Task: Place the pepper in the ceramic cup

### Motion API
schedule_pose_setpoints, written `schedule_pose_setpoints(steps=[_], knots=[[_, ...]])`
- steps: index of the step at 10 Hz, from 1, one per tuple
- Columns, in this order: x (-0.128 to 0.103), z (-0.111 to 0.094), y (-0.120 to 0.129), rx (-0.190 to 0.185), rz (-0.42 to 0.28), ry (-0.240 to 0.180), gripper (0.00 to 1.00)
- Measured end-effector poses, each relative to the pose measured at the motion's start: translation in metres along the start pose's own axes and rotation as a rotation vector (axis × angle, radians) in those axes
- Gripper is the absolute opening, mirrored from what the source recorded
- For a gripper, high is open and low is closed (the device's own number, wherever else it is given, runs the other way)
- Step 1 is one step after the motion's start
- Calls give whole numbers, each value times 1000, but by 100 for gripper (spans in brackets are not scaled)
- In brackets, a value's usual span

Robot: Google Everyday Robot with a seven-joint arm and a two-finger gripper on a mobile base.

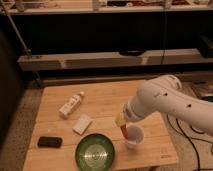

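Over the right side of the wooden table (105, 102), the gripper (121, 121) hung just above the ceramic cup (134, 137), mostly masked by the white arm (165, 102). Whether its jaws gripped anything could not be told. The pepper (124, 131) angled down, its tip at the cup's rim, its top hidden.
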Motion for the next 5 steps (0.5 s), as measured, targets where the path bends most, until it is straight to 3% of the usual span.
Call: schedule_pose_setpoints(steps=[5], knots=[[15,-19,-36,1,69,-44,0]])
